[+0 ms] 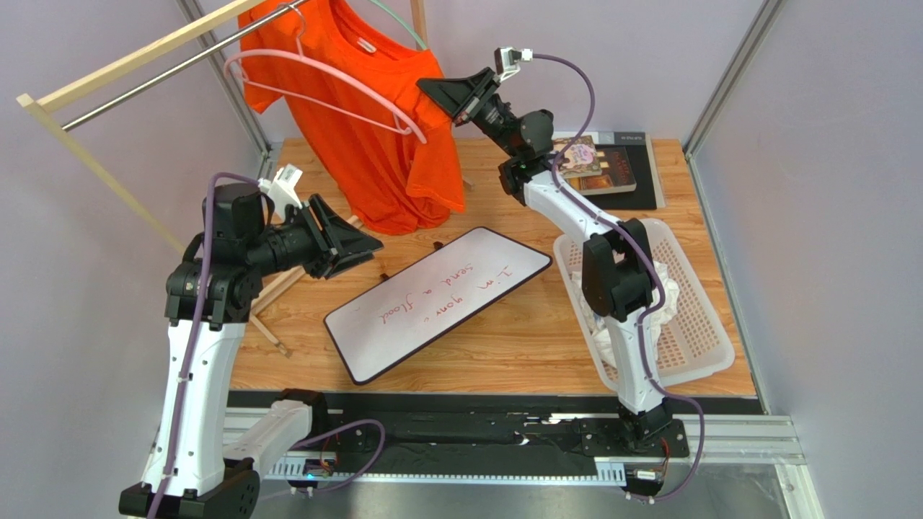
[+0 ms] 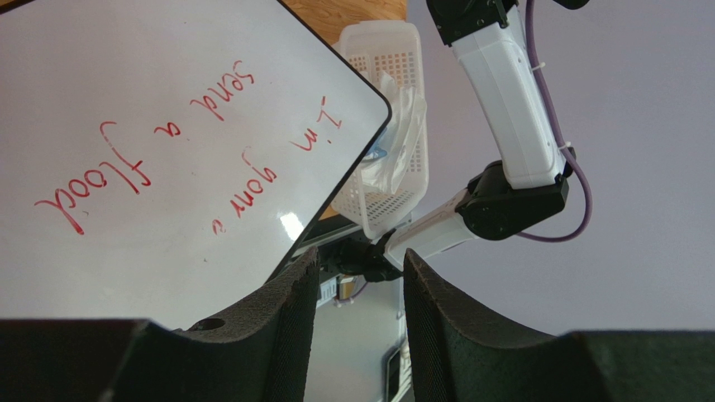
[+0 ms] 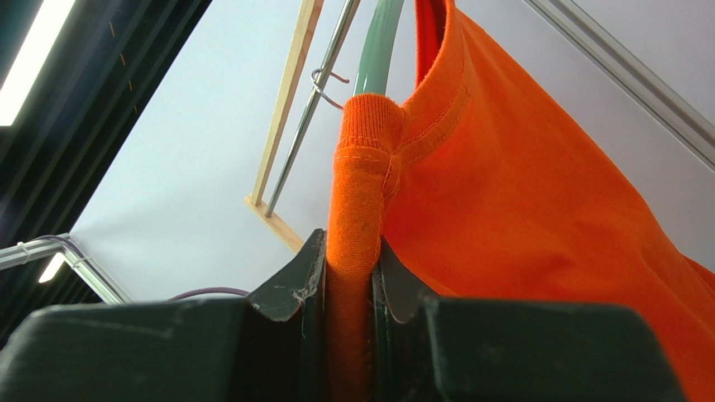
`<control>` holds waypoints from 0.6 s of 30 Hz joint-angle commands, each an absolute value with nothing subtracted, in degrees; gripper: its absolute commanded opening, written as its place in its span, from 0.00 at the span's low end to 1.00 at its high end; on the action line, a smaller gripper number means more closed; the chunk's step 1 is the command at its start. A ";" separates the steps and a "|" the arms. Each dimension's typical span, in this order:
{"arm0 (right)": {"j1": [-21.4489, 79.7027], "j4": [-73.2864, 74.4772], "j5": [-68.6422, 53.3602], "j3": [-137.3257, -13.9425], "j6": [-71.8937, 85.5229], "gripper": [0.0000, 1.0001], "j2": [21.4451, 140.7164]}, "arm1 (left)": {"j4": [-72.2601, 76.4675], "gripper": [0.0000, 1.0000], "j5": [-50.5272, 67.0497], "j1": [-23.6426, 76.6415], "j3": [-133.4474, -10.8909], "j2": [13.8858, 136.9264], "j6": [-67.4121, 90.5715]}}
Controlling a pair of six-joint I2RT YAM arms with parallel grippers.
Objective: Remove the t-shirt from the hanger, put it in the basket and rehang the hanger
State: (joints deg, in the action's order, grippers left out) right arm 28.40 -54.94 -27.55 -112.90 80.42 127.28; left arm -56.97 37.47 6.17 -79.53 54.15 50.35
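My right gripper was clamped on a fold of the orange t-shirt at its shoulder seam, just beside the collar. The shirt hung high at the far left of the table, from the rack's metal rail. A mint-green hanger ran up out of the collar. A pink hanger lay across the shirt's front, and I could not tell whether it carried any cloth. My left gripper hung nearer, left of the whiteboard, jaws narrowly apart with nothing between them.

My worry was this: if the pinch had caught the hanger arm inside the fold, any pull would drag the hanger along the rail or unhook it, shirt and all. The collar could also snag on the hanger's shoulder.
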 commanded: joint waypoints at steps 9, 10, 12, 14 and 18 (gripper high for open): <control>26.11 -65.92 -25.57 -104.08 83.06 0.00 116.55 | -54.41 0.47 38.32 5.89 -79.45 54.05 51.86; 25.84 -65.57 -26.19 -102.84 82.27 0.00 115.59 | -54.23 0.47 38.32 5.89 -79.37 54.23 51.86; 24.96 -64.26 -27.33 -98.80 80.78 0.00 112.42 | -53.35 0.47 38.67 5.89 -79.01 54.49 51.77; 24.09 -61.36 -28.56 -95.55 77.44 0.00 108.57 | -52.65 0.47 39.28 5.89 -79.01 55.28 51.51; 22.42 -52.84 -31.11 -88.52 69.54 0.00 101.89 | -50.54 0.47 40.78 5.89 -79.19 56.69 51.50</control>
State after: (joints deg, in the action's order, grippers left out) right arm 24.18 -54.28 -29.71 -91.70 78.37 112.77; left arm -54.41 38.15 6.17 -79.22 55.42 50.78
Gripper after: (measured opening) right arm 0.179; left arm 0.472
